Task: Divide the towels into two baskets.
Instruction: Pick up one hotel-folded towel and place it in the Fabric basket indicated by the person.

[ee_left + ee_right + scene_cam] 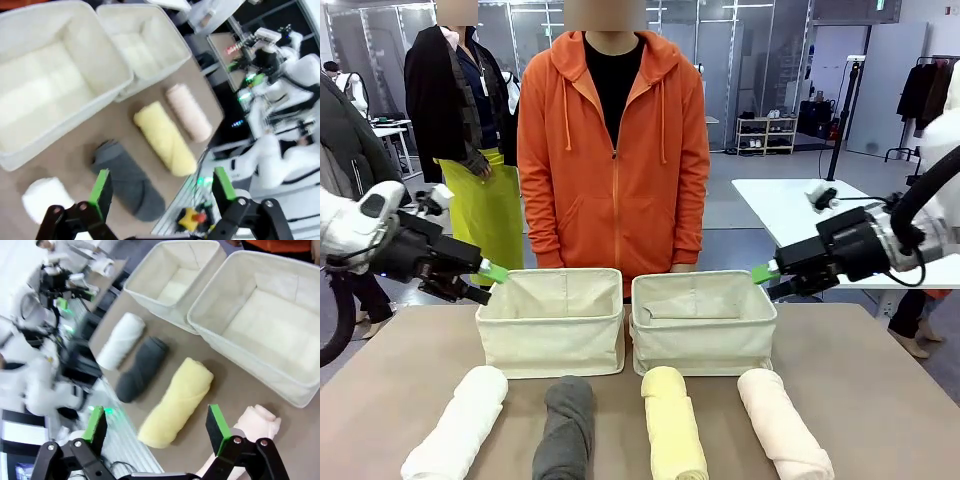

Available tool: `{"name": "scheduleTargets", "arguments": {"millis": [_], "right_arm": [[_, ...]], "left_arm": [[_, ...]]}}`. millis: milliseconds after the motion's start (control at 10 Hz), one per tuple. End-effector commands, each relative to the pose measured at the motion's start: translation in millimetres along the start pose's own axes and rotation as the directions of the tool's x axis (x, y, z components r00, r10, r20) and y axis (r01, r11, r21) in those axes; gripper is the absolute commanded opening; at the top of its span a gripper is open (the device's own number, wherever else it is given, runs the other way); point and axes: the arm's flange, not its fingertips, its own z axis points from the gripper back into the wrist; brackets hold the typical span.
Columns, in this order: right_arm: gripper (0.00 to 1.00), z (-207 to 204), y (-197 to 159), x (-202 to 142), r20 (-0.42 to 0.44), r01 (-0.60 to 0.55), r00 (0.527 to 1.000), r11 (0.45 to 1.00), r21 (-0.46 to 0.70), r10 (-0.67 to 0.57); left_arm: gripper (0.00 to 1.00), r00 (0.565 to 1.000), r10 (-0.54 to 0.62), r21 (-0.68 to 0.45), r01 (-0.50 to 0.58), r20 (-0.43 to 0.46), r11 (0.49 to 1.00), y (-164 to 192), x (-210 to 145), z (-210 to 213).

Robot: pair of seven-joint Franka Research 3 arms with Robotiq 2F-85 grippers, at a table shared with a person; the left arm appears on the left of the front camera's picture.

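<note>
Off the left edge of the table (880, 380): left gripper (488, 282), fingers spread to full width, gripping nothing, poised level with the rim of the left basket (550, 345) at its outer corner; probably kept high so the rolls below stay free to approach. Along the near edge, in one row with ends pointing toward the bins: white towel (460, 425), dark grey towel (565, 425), pale yellow towel (673, 420), pale pink towel (782, 420), all four flat on the table, none binned yet. Behind them, mid-table, just beside each other: left basket and right basket (705, 345), both empty, mouths up, likely set so to give each pair of rolls a short path. Past the far edge, a person (613, 150) in an orange hoodie, standing. Off the right edge: right gripper (770, 283), likewise wide open and empty, beside the right basket's outer rim. Sorting judged not begun; sensible split, left two rolls for the left arm, right two for the right.
</note>
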Motion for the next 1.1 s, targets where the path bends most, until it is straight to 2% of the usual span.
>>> {"name": "scheduleTargets", "arguments": {"millis": [0, 200, 300, 400, 500, 700, 800, 900, 1000], "right_arm": [[1.0, 24.4, -29.3, -1.1, 0.073, 0.067, 0.995, 0.998, 0.018, -0.068], [1.0, 99.6, -50.2, -23.0, 0.253, 0.159, 0.956, 0.987, -0.019, -0.149], [1.0, 147.7, -58.4, -44.5, 0.372, 0.212, 0.91, 0.977, -0.036, -0.184], [1.0, 187.5, -60.0, -66.0, 0.481, 0.254, 0.853, 0.966, -0.04, -0.204], [1.0, 224.6, -59.3, -89.7, 0.572, 0.279, 0.796, 0.959, -0.053, -0.2], [1.0, 288.4, -57.2, -134.3, 0.718, 0.351, 0.661, 0.935, -0.041, -0.216], [1.0, 308.1, -54.1, -148.8, 0.762, 0.368, 0.613, 0.929, -0.042, -0.209], [1.0, 313.9, -52.2, -152.0, 0.778, 0.37, 0.594, 0.928, -0.037, -0.205], [1.0, 311.4, -60.1, -144.8, 0.726, 0.367, 0.658, 0.927, -0.074, -0.202]], "left_arm": [[1.0, 0.988, 0.068, -0.078, -0.058, 0.139, 0.995, 21.1, -13.8, 22.2], [1.0, 0.937, 0.122, -0.042, -0.114, 0.329, 0.993, 33.8, -38.0, 85.9], [1.0, 0.894, 0.138, -0.023, -0.141, 0.427, 0.99, 41.2, -57.7, 122.9], [1.0, 0.852, 0.147, 0.0, -0.17, 0.503, 0.986, 45.7, -75.8, 154.6], [1.0, 0.782, 0.154, 0.006, -0.198, 0.604, 0.98, 48.6, -93.3, 188.0], [1.0, 0.686, 0.146, 0.037, -0.244, 0.712, 0.969, 45.1, -128.2, 241.7], [1.0, 0.658, 0.145, 0.047, -0.264, 0.739, 0.963, 45.1, -141.6, 256.8], [1.0, 0.655, 0.134, 0.069, -0.274, 0.744, 0.959, 40.0, -145.0, 262.8], [1.0, 0.673, 0.128, 0.073, -0.261, 0.728, 0.963, 40.3, -142.0, 260.8]]}}
